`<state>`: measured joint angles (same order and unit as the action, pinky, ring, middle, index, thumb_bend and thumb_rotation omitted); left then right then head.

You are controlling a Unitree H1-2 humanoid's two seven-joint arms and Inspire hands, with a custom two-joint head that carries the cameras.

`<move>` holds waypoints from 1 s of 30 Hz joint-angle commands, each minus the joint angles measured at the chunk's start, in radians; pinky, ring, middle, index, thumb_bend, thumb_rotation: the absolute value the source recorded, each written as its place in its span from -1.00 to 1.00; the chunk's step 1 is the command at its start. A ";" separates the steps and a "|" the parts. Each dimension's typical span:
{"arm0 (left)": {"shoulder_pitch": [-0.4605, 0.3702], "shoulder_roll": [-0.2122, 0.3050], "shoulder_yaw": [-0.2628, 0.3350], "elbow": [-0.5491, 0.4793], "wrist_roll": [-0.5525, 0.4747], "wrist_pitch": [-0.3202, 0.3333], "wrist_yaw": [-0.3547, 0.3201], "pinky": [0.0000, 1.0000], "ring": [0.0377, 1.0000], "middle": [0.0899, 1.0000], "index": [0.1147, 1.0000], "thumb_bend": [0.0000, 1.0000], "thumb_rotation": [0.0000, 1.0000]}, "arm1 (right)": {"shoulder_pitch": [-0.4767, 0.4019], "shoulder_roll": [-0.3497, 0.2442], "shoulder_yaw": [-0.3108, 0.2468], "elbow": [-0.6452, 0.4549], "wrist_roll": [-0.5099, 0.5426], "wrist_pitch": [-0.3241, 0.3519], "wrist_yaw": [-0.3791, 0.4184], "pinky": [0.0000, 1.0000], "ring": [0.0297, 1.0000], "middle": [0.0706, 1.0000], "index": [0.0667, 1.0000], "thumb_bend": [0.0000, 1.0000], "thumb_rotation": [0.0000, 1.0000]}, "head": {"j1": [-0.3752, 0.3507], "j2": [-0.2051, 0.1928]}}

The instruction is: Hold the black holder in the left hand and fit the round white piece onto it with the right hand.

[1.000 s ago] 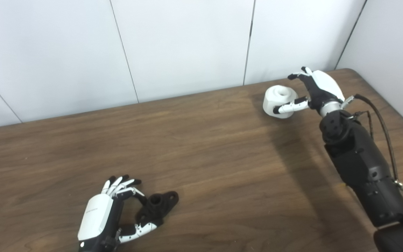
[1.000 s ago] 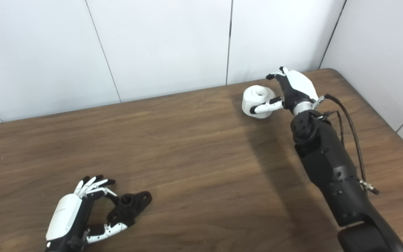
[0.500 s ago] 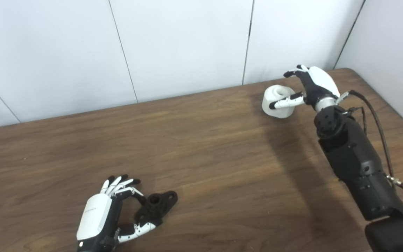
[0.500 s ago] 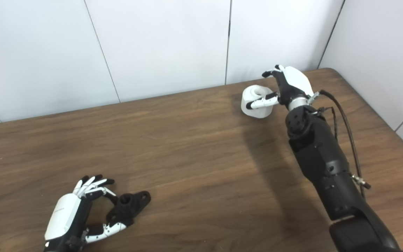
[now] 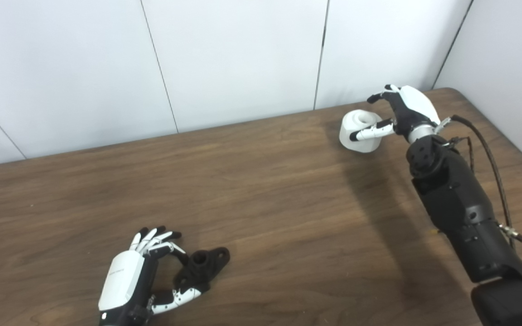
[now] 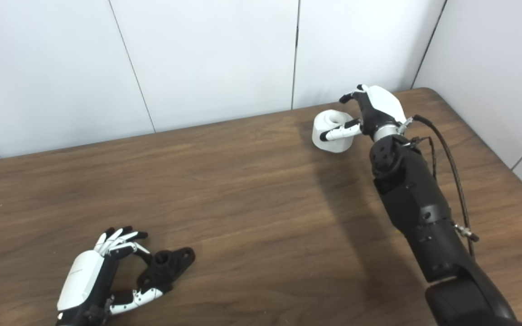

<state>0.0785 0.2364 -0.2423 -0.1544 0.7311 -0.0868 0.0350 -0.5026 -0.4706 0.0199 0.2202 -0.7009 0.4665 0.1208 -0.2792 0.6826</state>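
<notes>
White round piece [image 5: 359, 131] sits between right hand's [image 5: 407, 113] spread fingers [image 5: 370, 132]; left hand [image 5: 139, 276] cups black holder [image 5: 203, 266].

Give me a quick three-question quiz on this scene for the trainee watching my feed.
1. True or false: the white piece is already fitted on the black holder.
2. Which robot hand is at the white piece? A) left robot hand B) right robot hand
3. Fill in: the holder lies on the ____, near its front left.

Key
1. False: the two lie far apart, the piece at the far right, the holder at the near left.
2. B: its thumb lies across the piece's front, fingers curved over the top.
3. table
</notes>
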 commanded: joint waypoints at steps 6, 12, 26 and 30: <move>0.003 0.012 0.015 0.007 0.004 0.008 0.004 1.00 0.83 0.58 -0.16 0.04 -0.92 | -0.037 -0.037 -0.013 -0.004 -0.022 0.003 0.000 1.00 1.00 0.92 0.47 0.70 -0.32 | 0.001 0.001; 0.003 0.011 0.018 0.007 0.002 0.007 0.006 1.00 0.83 0.58 -0.16 0.04 -0.92 | -0.031 -0.043 -0.008 0.003 -0.026 0.003 0.008 1.00 1.00 0.91 0.44 0.69 -0.31 | 0.003 0.002; 0.003 0.010 0.022 0.004 0.004 0.007 0.005 1.00 0.83 0.58 -0.16 0.04 -0.92 | -0.020 -0.048 0.002 -0.005 -0.012 0.000 0.008 1.00 1.00 0.88 0.33 0.69 -0.41 | 0.003 0.001; 0.003 0.010 0.023 0.006 0.003 0.002 0.008 1.00 0.83 0.58 -0.16 0.04 -0.92 | -0.018 -0.045 0.003 -0.006 -0.003 -0.005 -0.003 1.00 1.00 0.87 0.31 0.67 -0.43 | 0.003 0.002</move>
<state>0.0797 0.2349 -0.2333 -0.1543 0.7308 -0.0894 0.0325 -0.4904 -0.4857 0.0292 0.2447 -0.7049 0.4661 0.1497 -0.2777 0.6841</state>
